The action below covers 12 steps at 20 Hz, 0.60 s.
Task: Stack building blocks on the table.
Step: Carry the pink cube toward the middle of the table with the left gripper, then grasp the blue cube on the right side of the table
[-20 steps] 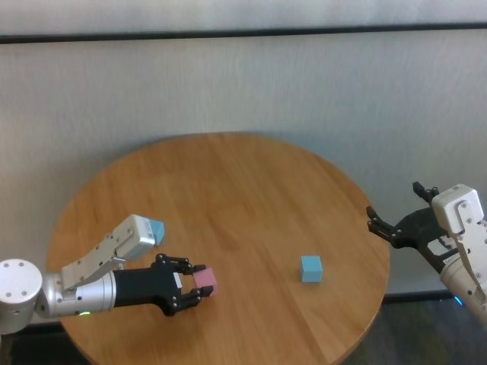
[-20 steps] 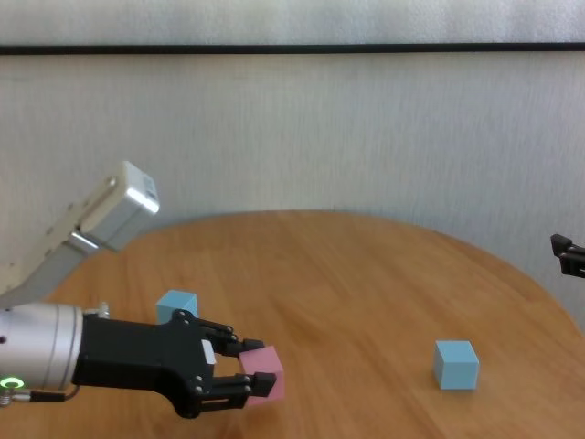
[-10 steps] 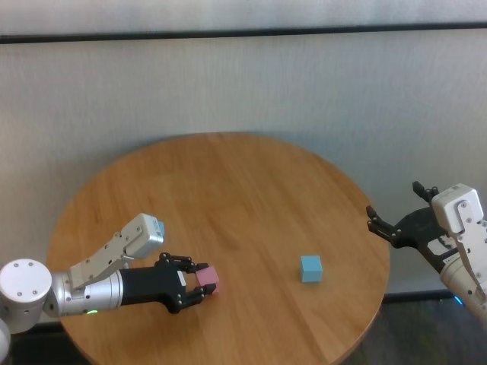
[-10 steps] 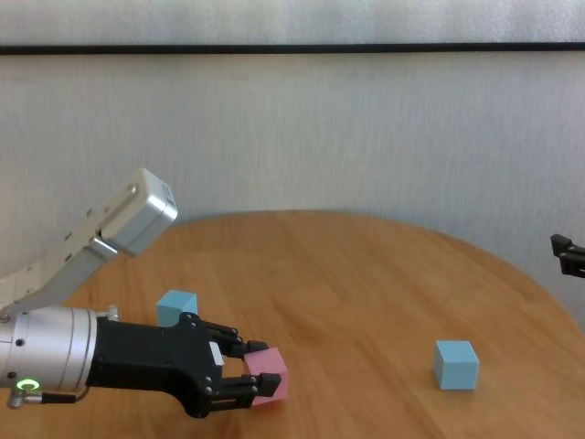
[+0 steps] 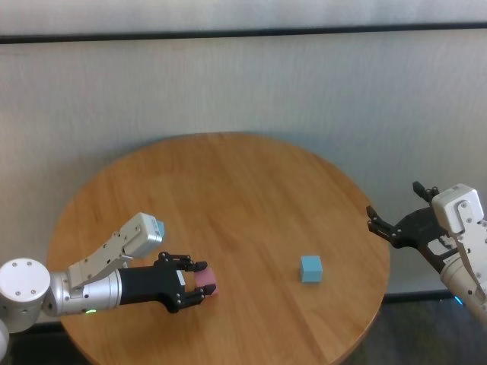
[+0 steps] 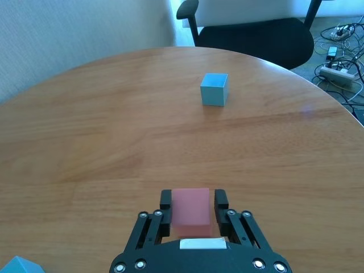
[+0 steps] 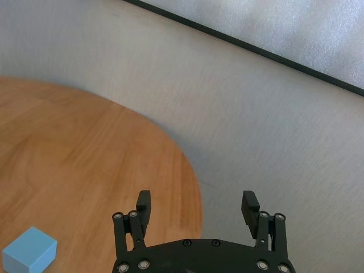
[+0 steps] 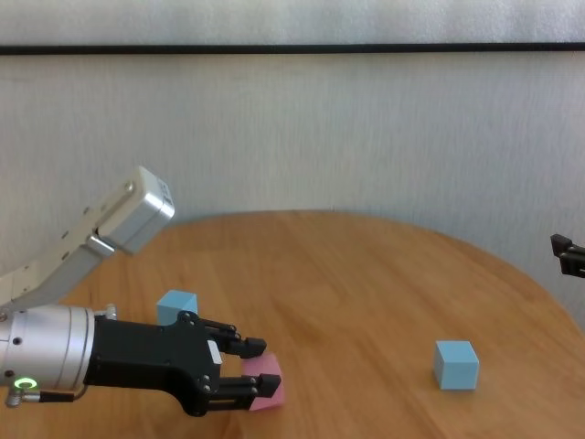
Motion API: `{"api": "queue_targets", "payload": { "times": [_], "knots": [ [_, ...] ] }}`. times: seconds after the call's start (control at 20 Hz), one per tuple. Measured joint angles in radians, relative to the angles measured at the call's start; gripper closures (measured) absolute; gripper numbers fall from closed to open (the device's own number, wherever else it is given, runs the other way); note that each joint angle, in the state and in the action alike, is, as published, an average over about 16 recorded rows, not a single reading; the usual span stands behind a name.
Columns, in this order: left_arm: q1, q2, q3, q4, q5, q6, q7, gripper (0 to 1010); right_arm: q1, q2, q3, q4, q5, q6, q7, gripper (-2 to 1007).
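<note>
The pink block [image 5: 208, 288] [image 6: 191, 208] [image 8: 268, 390] rests on the round wooden table [image 5: 228, 182] near its front left. My left gripper [image 5: 202, 280] [image 6: 193, 202] [image 8: 252, 368] lies low over the table, open, its fingers flanking the block with slim gaps. One light blue block [image 5: 157, 227] [image 8: 176, 306] [image 6: 20, 266] sits just behind the left wrist, partly hidden in the head view. Another light blue block [image 5: 310, 268] [image 6: 214, 89] [image 8: 455, 364] [image 7: 28, 256] stands alone toward the right. My right gripper [image 5: 389, 226] [image 7: 196, 205] hovers open and empty off the table's right edge.
A pale wall with a dark strip runs behind the table. In the left wrist view a black chair [image 6: 250, 28] and floor cables [image 6: 341, 62] lie beyond the far edge. Bare wood [image 8: 366, 283] spans the middle.
The left gripper has sunk a little and the pink block now sits on the wood, with the fingers loosened from its sides. The right arm has stayed still.
</note>
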Motion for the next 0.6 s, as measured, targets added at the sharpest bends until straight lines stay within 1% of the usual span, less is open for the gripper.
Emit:
{"api": "queue_targets", "payload": {
  "times": [0.2, 0.35, 0.6],
  "knots": [
    [0.001, 0.002, 0.0, -0.002, -0.002, 0.0, -0.001, 418, 0.0, 0.0, 0.0, 0.0, 0.0, 0.0, 0.0, 0],
    [0.003, 0.004, -0.002, -0.007, -0.005, 0.0, -0.002, 320, 0.0, 0.0, 0.0, 0.0, 0.0, 0.0, 0.0, 0],
    [0.019, 0.017, -0.017, -0.039, -0.023, 0.007, -0.001, 162, 0.0, 0.0, 0.0, 0.0, 0.0, 0.0, 0.0, 0]
  ]
}}
